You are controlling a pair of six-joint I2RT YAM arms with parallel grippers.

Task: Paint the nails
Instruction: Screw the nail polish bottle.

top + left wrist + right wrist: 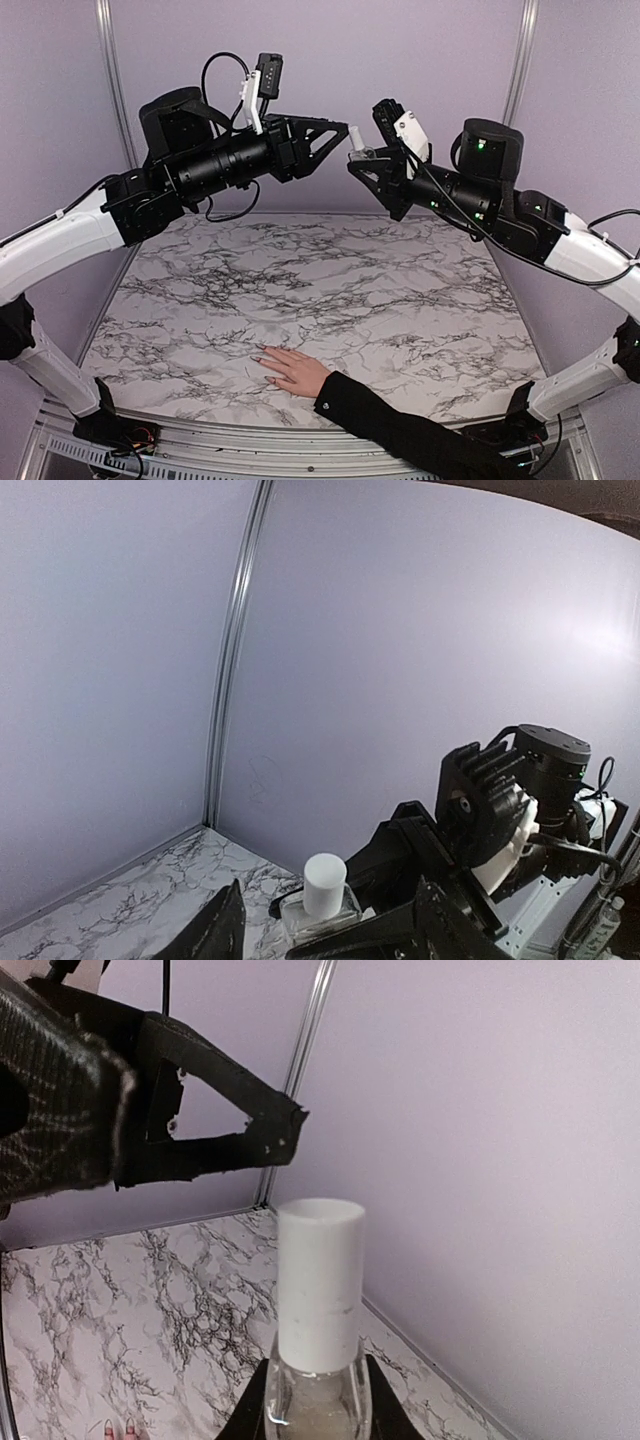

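Observation:
A small clear glass nail polish bottle (317, 1400) with a white cylindrical cap (318, 1280) is held upright, high above the table. My right gripper (318, 1415) is shut on its glass body. My left gripper (330, 895) is open, its fingers (222, 928) standing on either side of the white cap (324, 883) without touching it. From above, the left gripper (343, 131) and right gripper (362, 160) meet tip to tip near the back wall. A pale hand (296, 372) in a black sleeve (400, 432) lies flat at the table's front. Its nails (263, 361) are tiny, and two fingertips (118, 1428) show below.
The marble-patterned table (330, 280) is enclosed by lavender walls (400, 60) at the back and sides. Both arms reach up over its far half, well above the surface. The sleeved forearm crosses the front edge from the lower right.

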